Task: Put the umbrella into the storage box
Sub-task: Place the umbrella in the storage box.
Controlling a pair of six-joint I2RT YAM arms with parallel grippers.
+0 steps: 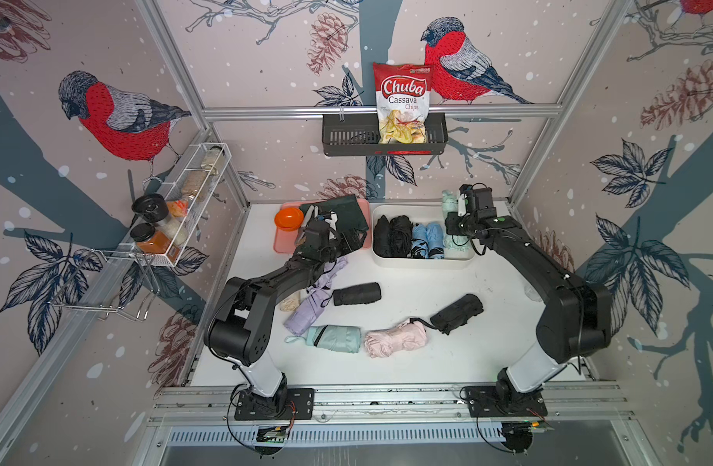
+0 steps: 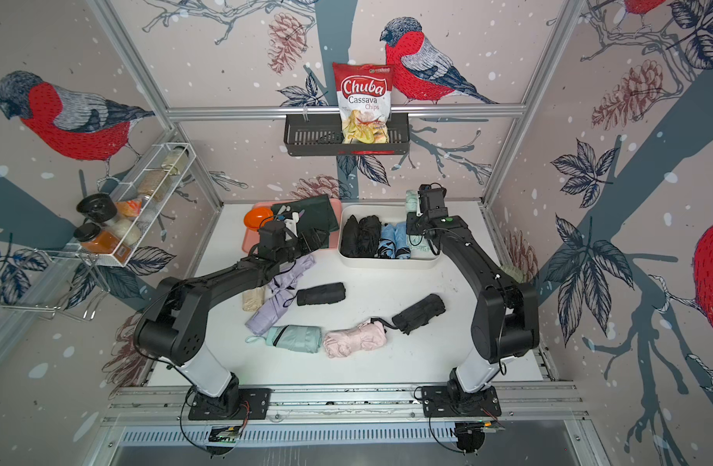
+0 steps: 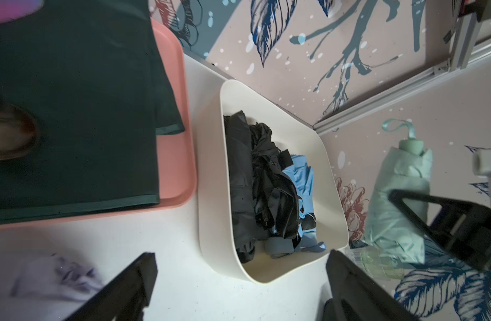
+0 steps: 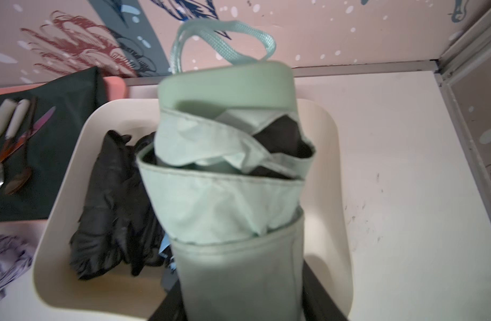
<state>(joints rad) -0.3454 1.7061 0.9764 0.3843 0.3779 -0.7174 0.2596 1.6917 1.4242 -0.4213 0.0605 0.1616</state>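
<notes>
Gripping a folded mint-green umbrella (image 4: pixel 224 208) with a looped wrist strap, the right gripper (image 1: pixel 454 222) was closed partway around its body, holding it over the right end of the storage box (image 1: pixel 419 262).

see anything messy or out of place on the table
The lilac umbrella lies on the table with its fabric loose and spread, partly under the left arm, unlike the tightly rolled black umbrella beside it. The pink umbrella is crumpled too. Nothing looks spilled or broken.
</notes>
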